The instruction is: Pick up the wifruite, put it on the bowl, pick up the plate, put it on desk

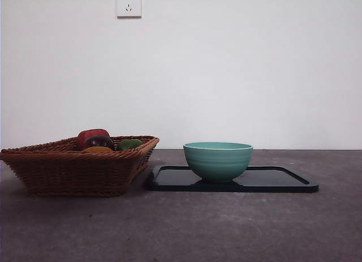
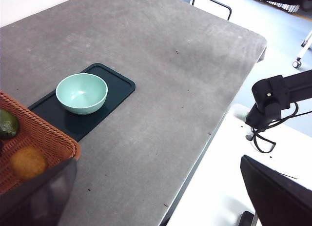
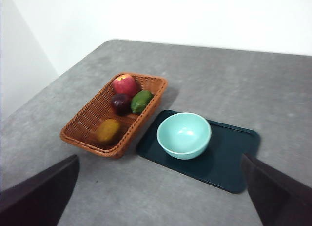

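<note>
The wifruite is a dull-orange fruit lying at the near end of a brown wicker basket; it also shows in the left wrist view and, just above the rim, in the front view. The teal bowl stands empty on the plate, a dark rectangular tray right of the basket. My left gripper and my right gripper both hang high above the desk, open and holding nothing.
The basket also holds a red apple, a dark purple fruit and a green fruit. The desk's edge runs along the side by a black arm part. A wall with a socket stands behind.
</note>
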You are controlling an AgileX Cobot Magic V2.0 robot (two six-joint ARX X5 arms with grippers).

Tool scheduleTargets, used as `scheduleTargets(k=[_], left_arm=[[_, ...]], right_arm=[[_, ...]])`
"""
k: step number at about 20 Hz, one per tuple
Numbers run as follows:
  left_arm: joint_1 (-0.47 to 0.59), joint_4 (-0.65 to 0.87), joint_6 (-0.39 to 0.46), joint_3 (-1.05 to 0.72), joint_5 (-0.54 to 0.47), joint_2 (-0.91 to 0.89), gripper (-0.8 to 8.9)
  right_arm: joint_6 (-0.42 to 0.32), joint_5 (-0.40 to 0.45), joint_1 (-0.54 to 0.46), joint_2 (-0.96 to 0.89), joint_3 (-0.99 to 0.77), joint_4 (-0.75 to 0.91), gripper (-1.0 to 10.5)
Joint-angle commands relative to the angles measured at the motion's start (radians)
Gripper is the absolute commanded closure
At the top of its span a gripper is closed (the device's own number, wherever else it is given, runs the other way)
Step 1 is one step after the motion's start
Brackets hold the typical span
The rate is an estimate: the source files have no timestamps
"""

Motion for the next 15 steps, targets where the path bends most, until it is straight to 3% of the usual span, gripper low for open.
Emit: scheduleTargets(k=[1,10,15], left_arm=[[-0.008,0.014,0.016,0.013,0.005,0.005,2.51],[-0.007,0.014,0.016,0.013,0.005,0.005,2.51],[-0.008,0.014,0.016,0.013,0.005,0.005,2.51]], right_arm=[[0.006,-0.026,0.005,0.092,0.008,0.057,3.6],[0.030,-0.077,0.005,0.451,0.010,0.231,3.6],[0.095,-0.161,-0.019,0.661,0.032,0.269,3.7]])
